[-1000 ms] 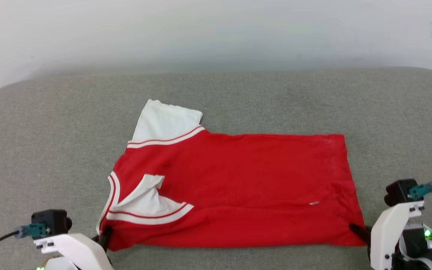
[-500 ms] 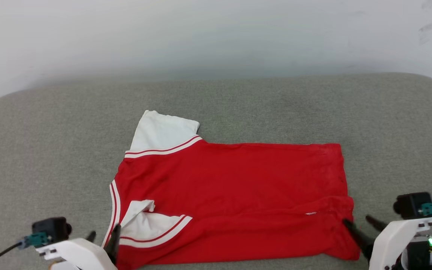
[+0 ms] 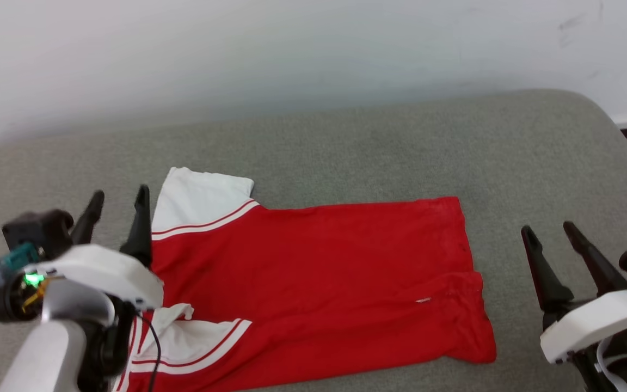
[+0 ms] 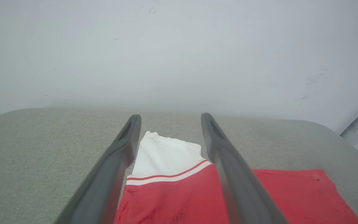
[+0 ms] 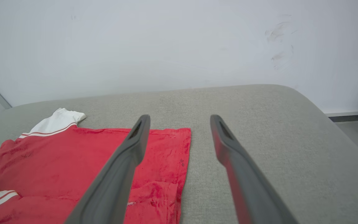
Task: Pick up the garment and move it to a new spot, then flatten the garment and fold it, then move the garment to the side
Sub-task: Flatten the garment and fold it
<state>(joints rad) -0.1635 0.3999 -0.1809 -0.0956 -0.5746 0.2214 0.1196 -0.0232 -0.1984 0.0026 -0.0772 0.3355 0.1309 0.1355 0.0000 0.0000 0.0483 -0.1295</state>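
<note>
Find the garment (image 3: 313, 267) spread crosswise on the grey table (image 3: 346, 136), toward 6 o'clock, with the neck end at 9 o'clock and the hem (image 3: 468, 272) at 3 o'clock; no lettering shows. Note the far sleeve (image 3: 199, 198) lying flat at 11 o'clock of the cloth. Note the near sleeve (image 3: 188, 337) at 7 o'clock, crumpled back over the red body. Note also a rumpled ridge along the near edge by the 4 o'clock corner.

Read the left claw (image 3: 120, 192) as spread wide and empty, raised just beside the far sleeve at 9 o'clock. Read the right claw (image 3: 547, 228) as likewise parted and holding nothing, apart from the hem at 3 o'clock.

Probably sits between flattening and folding, so finish the flattening first:

- Lower the left claw to the near sleeve, pinch only its upper layer near the striped trim (image 3: 221, 340), and draw it out toward 7 o'clock until it lies flat.
- Take the near hem corner with the right claw and ease it toward 4 o'clock to pull the ridge out.
- Pull with both claws together, low and even, so the cloth slides rather than bunches.
- Avoid nipping the table's fabric cover.
- Let go only once the cloth is smooth.
- Then grip matching corners so the edges meet in the fold.
</note>
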